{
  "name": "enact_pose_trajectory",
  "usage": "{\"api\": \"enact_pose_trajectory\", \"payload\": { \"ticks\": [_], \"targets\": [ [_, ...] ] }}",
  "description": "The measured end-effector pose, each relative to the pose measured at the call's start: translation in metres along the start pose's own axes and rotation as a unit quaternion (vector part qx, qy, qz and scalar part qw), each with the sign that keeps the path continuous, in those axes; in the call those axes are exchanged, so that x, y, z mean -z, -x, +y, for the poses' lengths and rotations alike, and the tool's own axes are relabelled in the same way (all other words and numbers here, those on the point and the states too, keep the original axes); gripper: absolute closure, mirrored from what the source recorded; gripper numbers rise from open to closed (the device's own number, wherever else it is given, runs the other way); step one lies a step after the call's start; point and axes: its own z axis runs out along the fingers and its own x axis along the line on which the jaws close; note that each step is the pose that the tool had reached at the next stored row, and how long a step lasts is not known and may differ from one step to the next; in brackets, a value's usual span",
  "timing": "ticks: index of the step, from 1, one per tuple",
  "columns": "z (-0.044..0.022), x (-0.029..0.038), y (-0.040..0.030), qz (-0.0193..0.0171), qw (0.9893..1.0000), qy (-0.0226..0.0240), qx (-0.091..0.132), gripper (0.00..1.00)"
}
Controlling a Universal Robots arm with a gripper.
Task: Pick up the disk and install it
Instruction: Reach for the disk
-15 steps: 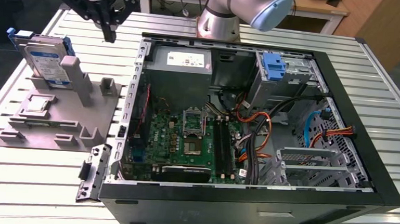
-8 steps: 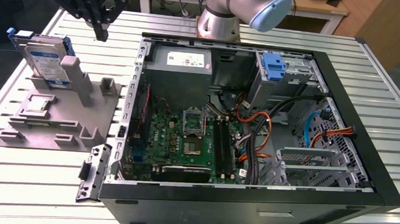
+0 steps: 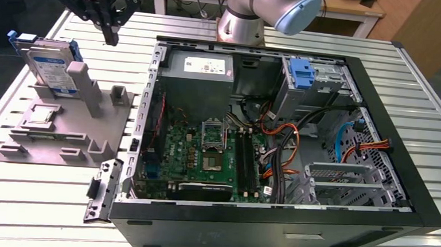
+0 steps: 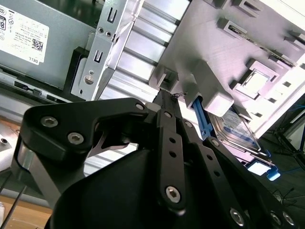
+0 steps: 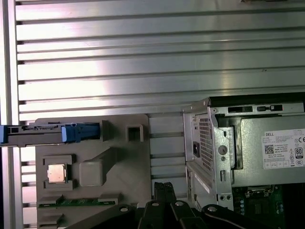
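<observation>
Black gripper (image 3: 111, 39) hung closed, its fingers pressed together on nothing, above the slatted metal surface (image 3: 16, 203) between a grey fixture (image 3: 117, 123) and the open computer case (image 3: 276, 224). You would have found the disk (image 3: 53, 70) near it, toward the exterior view's left. It stood on edge in that fixture, framed by its blue bracket, apart from the gripper.

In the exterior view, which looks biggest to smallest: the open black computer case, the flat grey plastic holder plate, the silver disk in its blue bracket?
1. open black computer case
2. flat grey plastic holder plate
3. silver disk in its blue bracket
</observation>
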Motion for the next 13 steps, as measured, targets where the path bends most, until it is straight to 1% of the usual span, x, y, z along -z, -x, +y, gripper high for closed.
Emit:
{"api": "enact_pose_trajectory", "payload": {
  "ticks": [5,8,10,12,13],
  "targets": [
    [-0.0001,-0.0001,-0.0002,-0.0001,1.0,0.0001,0.0,0.9],
    [-0.0002,0.0,-0.0027,0.0,1.0,0.0,0.0,0.9],
    [-0.0005,0.0,-0.0065,0.0,1.0,0.0,0.0,0.9],
    [-0.0009,-0.0002,-0.013,0.0,1.0,0.0001,0.0,0.9],
    [-0.0011,-0.0003,-0.0173,0.0,1.0,0.0002,0.0,0.9]
  ]
}}
